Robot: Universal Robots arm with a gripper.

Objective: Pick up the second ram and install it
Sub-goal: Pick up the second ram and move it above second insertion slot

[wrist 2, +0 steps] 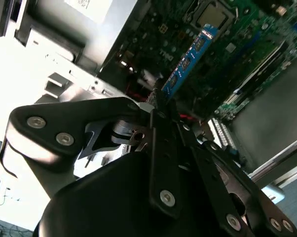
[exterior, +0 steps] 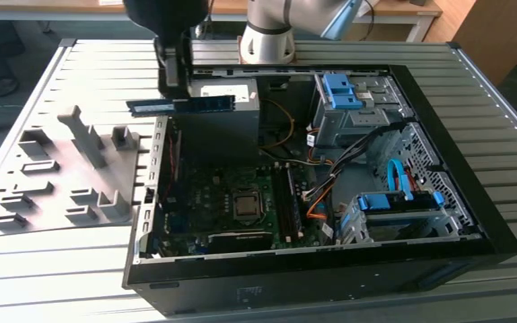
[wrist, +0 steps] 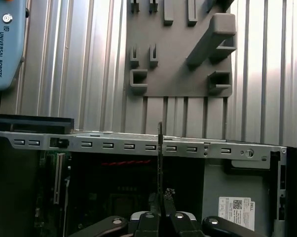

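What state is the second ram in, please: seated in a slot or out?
Out: the end effector holds the second ram above the open case, clear of the motherboard.

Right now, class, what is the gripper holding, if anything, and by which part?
The fingers are shut on the second ram, gripping its upper long edge, about midway along its length.

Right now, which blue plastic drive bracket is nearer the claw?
The blue plastic bracket high in the exterior view, level with the claw; the other sits far lower.
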